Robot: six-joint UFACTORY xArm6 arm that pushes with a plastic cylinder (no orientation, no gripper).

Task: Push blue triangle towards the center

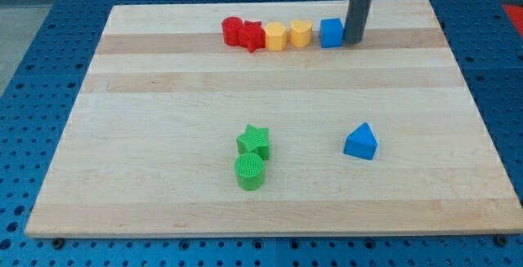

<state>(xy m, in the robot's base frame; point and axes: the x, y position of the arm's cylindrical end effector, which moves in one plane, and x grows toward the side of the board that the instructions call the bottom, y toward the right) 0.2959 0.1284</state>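
Blue triangle (360, 141) sits on the wooden board (163, 193), right of the middle and toward the view's bottom, with bare wood all around it. Well to its left, two green blocks touch each other: a green star (254, 140) and, just below it, a green cylinder (250, 171). Along the view's top runs a tight row of five blocks, from left to right a red round block (232, 30), a red star (252, 35), a yellow block (276, 35) with flat sides, a yellow heart (301, 33) and a blue cube (331, 33). My tip (354, 41) rests on the board just beside the blue cube's right side, at the row's right end, far above the blue triangle. The arm ends in a plain dark rod, so there are no jaws to be apart or together.
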